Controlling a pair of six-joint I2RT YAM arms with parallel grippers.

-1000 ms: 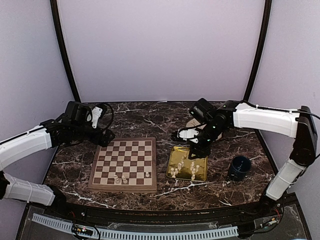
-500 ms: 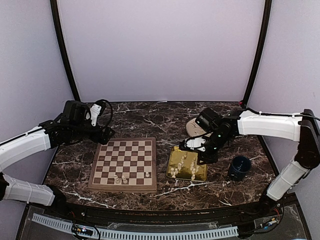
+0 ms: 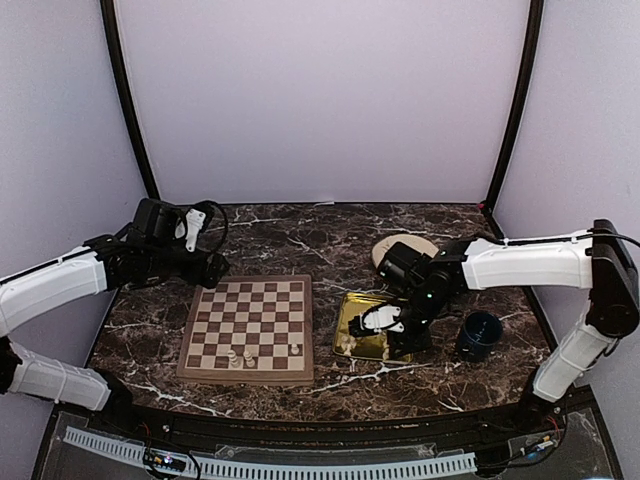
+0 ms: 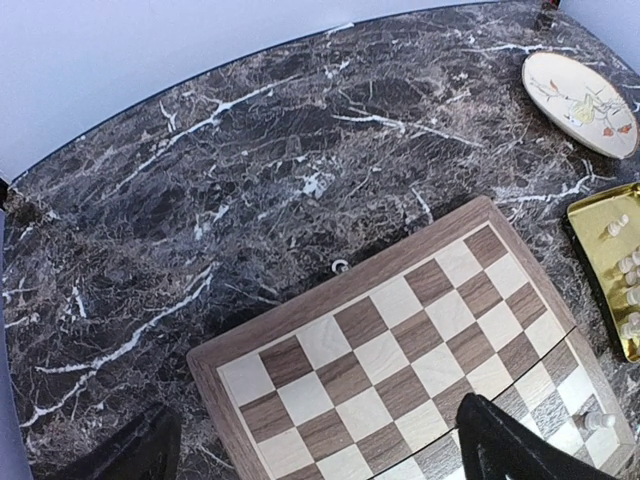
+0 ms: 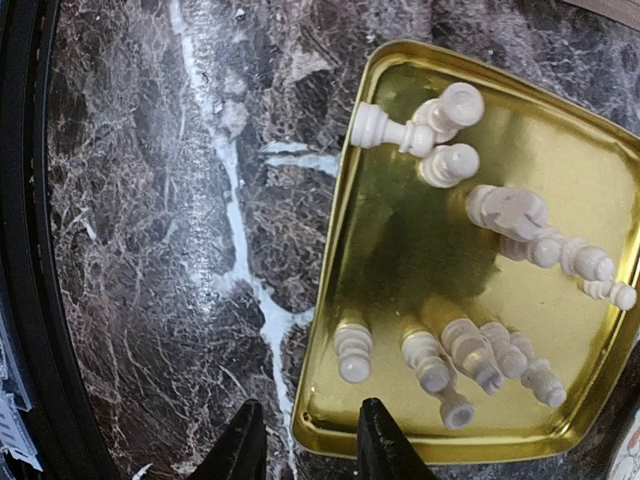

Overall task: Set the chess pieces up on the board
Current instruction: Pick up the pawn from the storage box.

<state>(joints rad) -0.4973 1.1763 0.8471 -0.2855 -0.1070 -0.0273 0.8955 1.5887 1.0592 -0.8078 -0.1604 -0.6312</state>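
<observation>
Three chess pieces (image 3: 249,357) stand on the board (image 3: 252,308); the rest lie in the tray (image 5: 400,250) below the right claw (image 5: 310,420), half-spread, empty; left claw (image 4: 320,445) spread wide

place: lab test booth | shown by: plain lilac walls (image 3: 320,100) — marble-top table (image 3: 300,240)

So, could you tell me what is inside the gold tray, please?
About a dozen cream chess pieces sit loose in the tray. One of the right fingers covers part of its rim.
</observation>
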